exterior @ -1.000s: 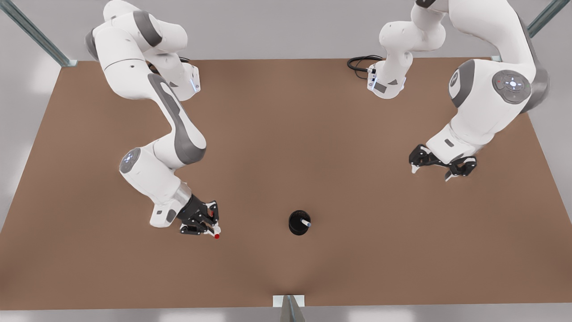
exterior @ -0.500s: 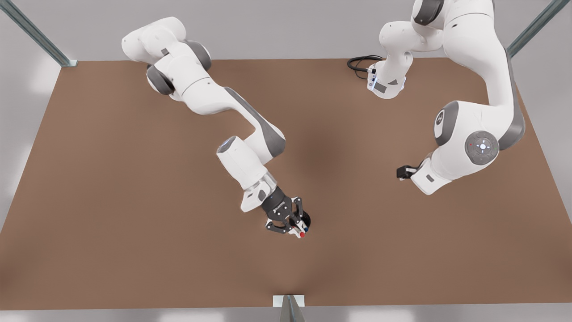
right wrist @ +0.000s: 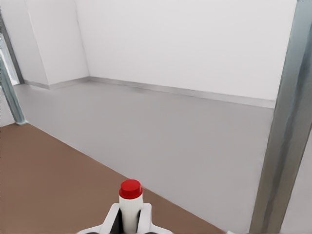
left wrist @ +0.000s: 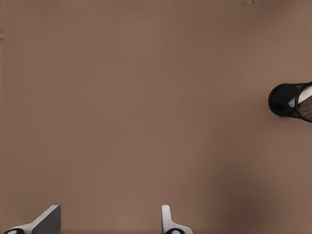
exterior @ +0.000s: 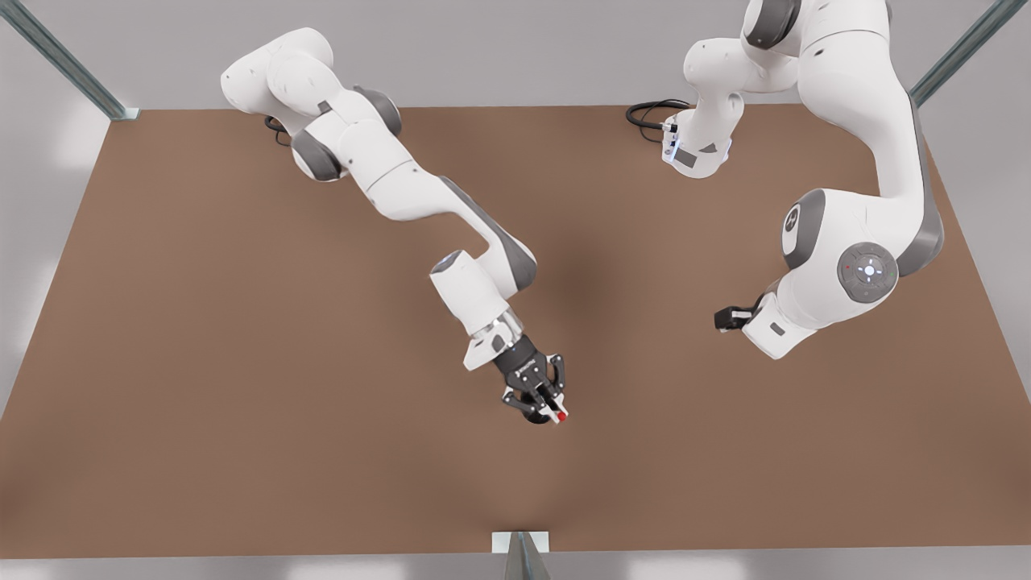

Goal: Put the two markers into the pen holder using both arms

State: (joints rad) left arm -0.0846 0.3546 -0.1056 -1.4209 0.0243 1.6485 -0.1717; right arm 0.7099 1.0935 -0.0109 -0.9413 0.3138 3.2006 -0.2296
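on the front view's left, the right gripper (exterior: 549,405) hangs over the lower middle of the brown table (exterior: 201,362). its fingers (right wrist: 145,217) are clamped on the red-capped marker (right wrist: 130,202), which stands between them with its cap clear of the tips. the cup (exterior: 529,416) sits right under that gripper, a dark rim peeking out at about 9 o'clock from the red cap. the marker looks tilted, its red end leaning toward 4 o'clock.

well off toward 2 o'clock from the cup, the left gripper (left wrist: 108,220) waits above bare table, its fingers (left wrist: 168,223) spread wide with nothing between them.

the step in hand looks like the second drop: bringing the red marker over the cup's mouth. the next move calls for lining the lower end up inside the rim, standing the marker straighter, lowering it, and then letting go; a release too soon could tip it over the edge.

count: two arms, two grippers, one cup, two markers seen. the blue one is already in the cup.
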